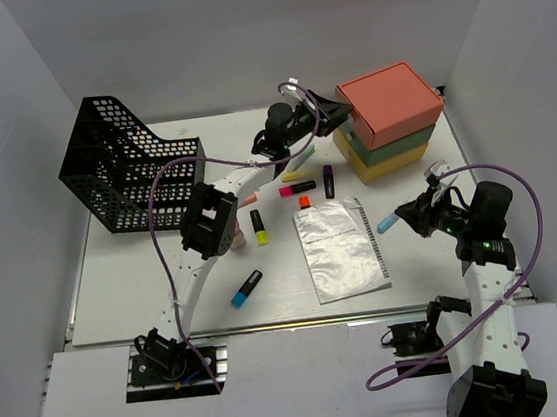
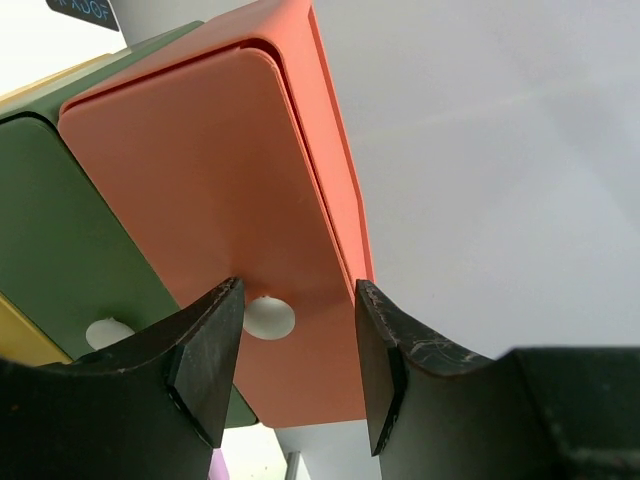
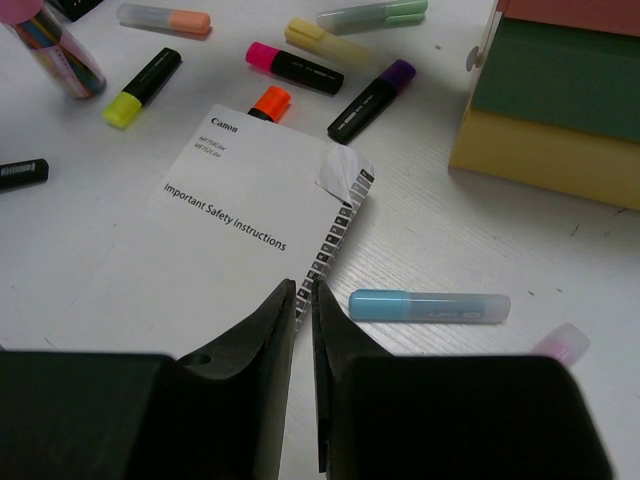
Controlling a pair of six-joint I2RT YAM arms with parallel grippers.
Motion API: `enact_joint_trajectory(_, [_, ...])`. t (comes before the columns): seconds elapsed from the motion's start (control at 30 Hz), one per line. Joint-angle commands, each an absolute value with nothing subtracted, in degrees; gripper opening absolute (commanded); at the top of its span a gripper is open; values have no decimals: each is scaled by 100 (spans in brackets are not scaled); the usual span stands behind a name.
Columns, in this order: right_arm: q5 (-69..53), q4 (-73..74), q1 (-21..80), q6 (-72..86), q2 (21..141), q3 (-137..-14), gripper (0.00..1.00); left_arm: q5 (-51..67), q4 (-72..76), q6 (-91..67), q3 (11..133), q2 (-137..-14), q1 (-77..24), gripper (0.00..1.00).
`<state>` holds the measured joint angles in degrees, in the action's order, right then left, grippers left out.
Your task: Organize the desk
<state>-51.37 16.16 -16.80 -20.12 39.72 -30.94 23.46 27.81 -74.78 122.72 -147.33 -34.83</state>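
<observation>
Desk [image 1: 136,285] partly hidden by arms [image 1: 210,221]; left hand [image 2: 298,295] spread, right hand [image 3: 303,290] clenched empty.

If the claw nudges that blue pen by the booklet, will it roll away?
Probably. The pen looks round and smooth, lying free on the flat desk, so a sideways push should roll it. Its glossy barrel may also slip in a pinch.

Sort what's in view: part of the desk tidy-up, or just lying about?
In the job: desk, loose highlighters, blue pen, safety booklet, drawer box, mesh basket.
Probably just there: purple cables, grey walls.
</observation>
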Motion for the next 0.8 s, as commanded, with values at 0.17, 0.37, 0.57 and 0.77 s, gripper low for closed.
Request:
enact_joint_trajectory(0.17, [-5177, 1450, -1687, -2092, 3937, -3041, 18, 2329, 2610, -7418, 12402, -14695, -3524, 58])
enact_joint_trajectory(0.37, [-5185, 1441, -1679, -2092, 3937, -3041, 18, 2347, 2593, -7409, 12296, -14651, -3577, 55])
enact_joint_trajectory(0.57, [-5177, 1441, -1687, -2092, 3937, -3041, 18, 2426, 2593, -7409, 12208, -14634, -3577, 55])
enact_joint_trajectory(0.77, [-5177, 1450, -1679, -2092, 3938, -3041, 18, 2452, 2654, -7400, 11962, -14546, -3577, 51])
